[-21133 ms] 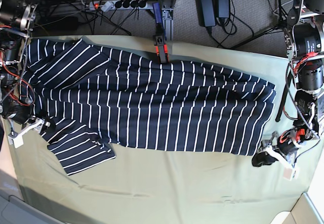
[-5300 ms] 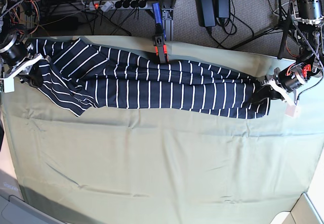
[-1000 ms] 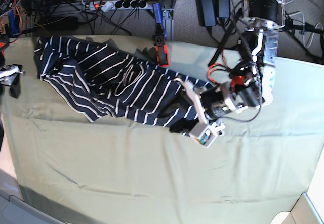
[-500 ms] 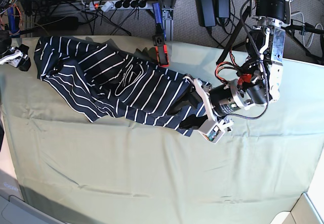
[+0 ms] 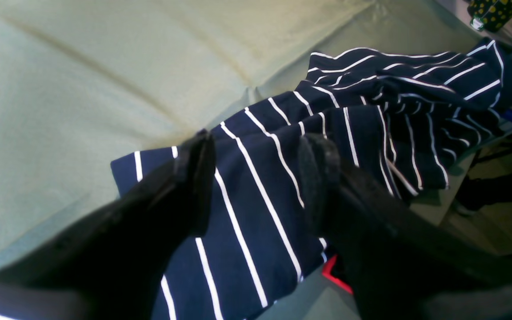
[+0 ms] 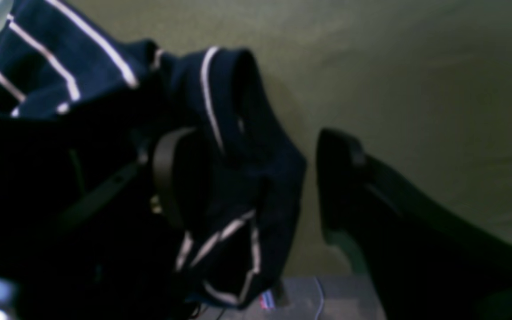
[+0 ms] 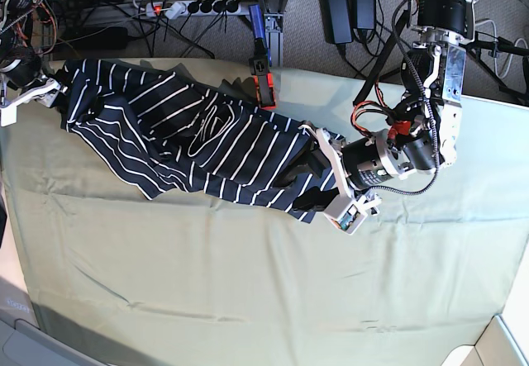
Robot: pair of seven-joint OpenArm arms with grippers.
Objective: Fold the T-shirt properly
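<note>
No legible text, label, brand, number or sign in any view. T-shirt [image 7: 190, 143] shows only white stripes; a looped white mark near its centre is not readable as lettering. Devices beyond the table edge at 12 o'clock show no readable markings at this resolution.

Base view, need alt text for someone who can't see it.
A striped navy T-shirt lies crumpled across the far half of an olive-green cloth. The open left gripper sits at its bunched right end, and the open right gripper is at its far-left edge.
</note>
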